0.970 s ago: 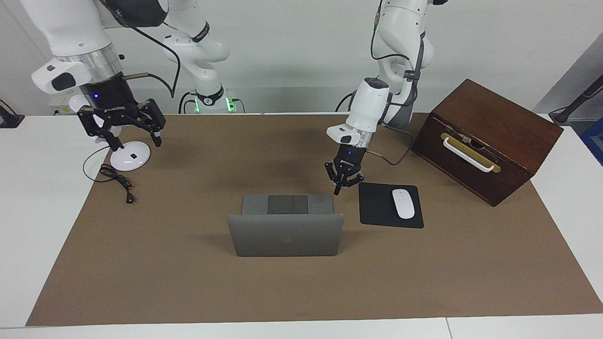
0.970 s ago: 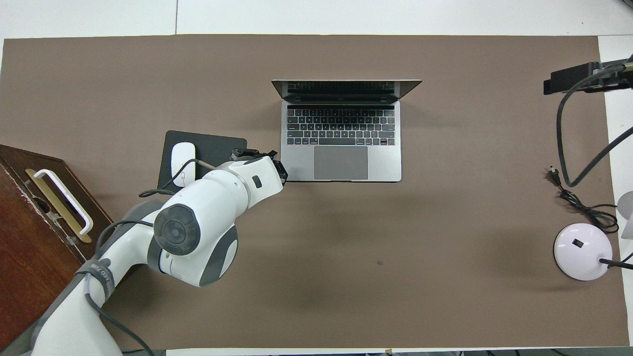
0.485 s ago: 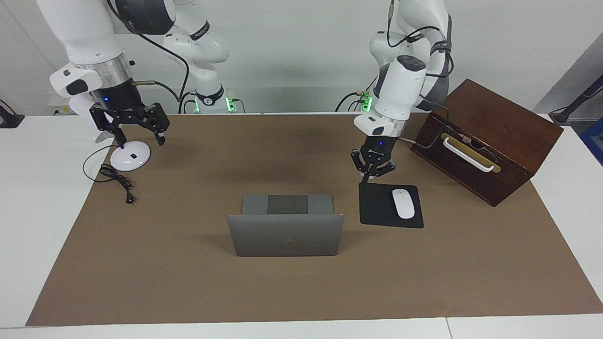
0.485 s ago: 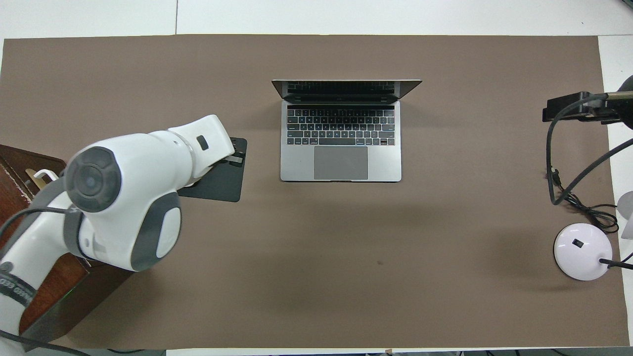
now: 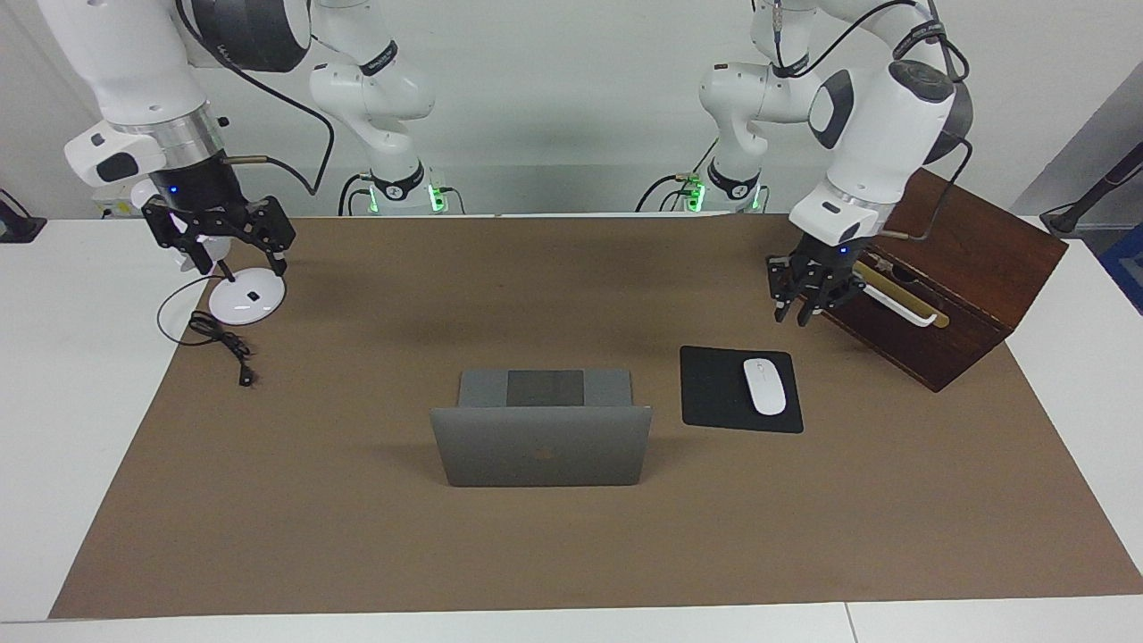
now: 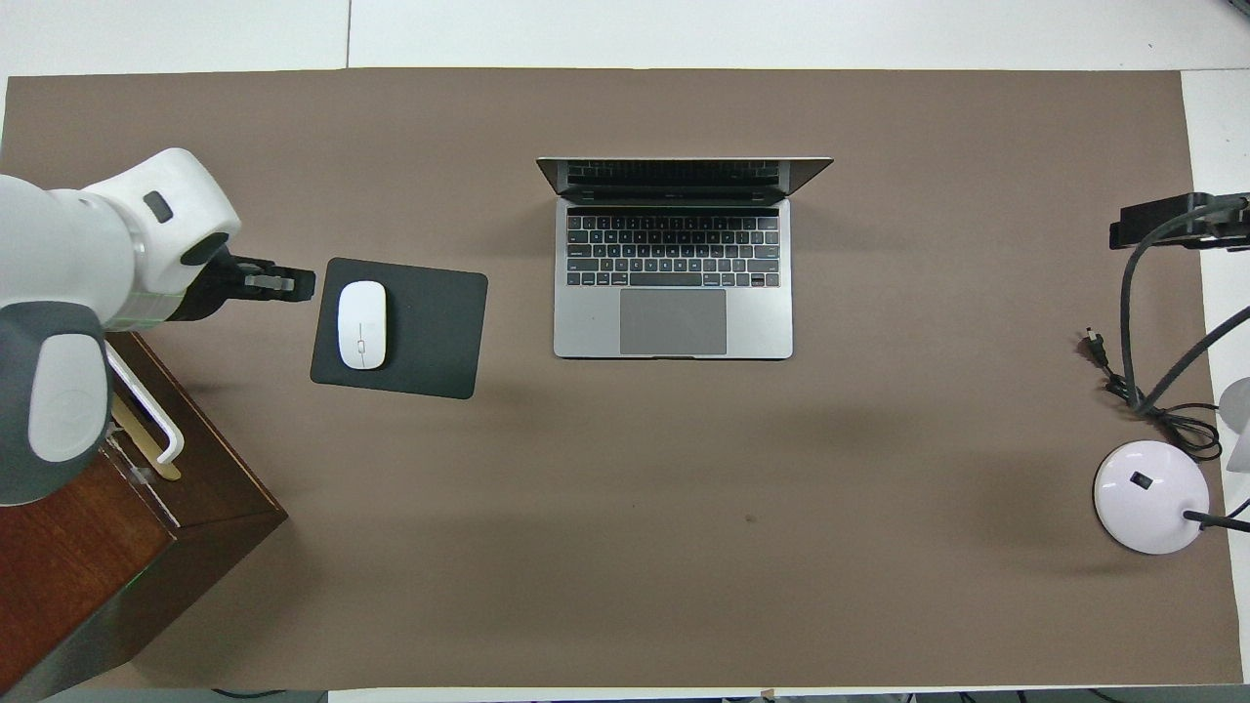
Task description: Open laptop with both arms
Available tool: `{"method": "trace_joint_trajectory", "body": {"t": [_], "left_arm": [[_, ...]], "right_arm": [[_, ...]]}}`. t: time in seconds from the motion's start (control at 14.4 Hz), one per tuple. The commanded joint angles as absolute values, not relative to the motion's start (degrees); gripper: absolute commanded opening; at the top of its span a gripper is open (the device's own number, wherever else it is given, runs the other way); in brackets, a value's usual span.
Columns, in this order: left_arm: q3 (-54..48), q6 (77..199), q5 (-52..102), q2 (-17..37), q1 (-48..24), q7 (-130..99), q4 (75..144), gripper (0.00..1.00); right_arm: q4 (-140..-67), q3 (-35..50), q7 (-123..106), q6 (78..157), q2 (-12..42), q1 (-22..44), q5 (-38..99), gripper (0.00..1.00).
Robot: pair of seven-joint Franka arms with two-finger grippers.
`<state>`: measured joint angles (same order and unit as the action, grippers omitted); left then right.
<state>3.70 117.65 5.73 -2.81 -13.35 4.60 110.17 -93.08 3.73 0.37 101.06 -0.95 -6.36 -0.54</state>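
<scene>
The left gripper [image 5: 796, 314] hangs with its fingers [image 5: 784, 311] slightly parted and empty, over the mat between the black rectangular mouse pad [image 5: 714, 393] and the dark wooden box [image 5: 946, 241]. The right gripper [image 5: 234, 265] has its fingers spread wide, empty, beyond the round white lamp base [image 5: 246, 296] at the right arm's end. A brown paper mat [image 5: 357, 536] covers the white counter [image 5: 54, 402]; a pale wall stands at the robots' backs. The thin silver-grey metal laptop [image 6: 674, 293] sits mid-mat, lid upright, its screen and keyboard facing the robots and its hinge line running along the counter from one arm's end to the other's.
</scene>
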Motion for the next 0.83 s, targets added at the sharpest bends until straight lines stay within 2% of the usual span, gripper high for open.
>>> {"method": "trace_joint_trajectory", "body": {"t": [0.0,0.35,0.55,0.76], "left_arm": [[3.08,113.47,3.27,-4.21,-9.07,5.01,109.86,1.0],[3.08,113.47,2.9,-5.71,-3.18,4.75,110.04,1.0],[3.6,113.47,2.46,-6.33,-2.46,4.75,109.78,1.0],[4.22,108.13,2.37,-6.77,-1.5,5.01,106.1,1.0]], "right_arm": [[-94.92,3.87,0.35,101.43,-2.64,-6.77,-0.62,1.0],[-94.22,3.6,2.64,98.35,-3.16,-6.59,-0.44,1.0],[-93.17,3.6,2.64,95.55,-3.25,-6.59,-0.35,1.0],[-91.76,-0.25,2.55,94.57,-2.81,-2.03,-0.44,1.0]]}}
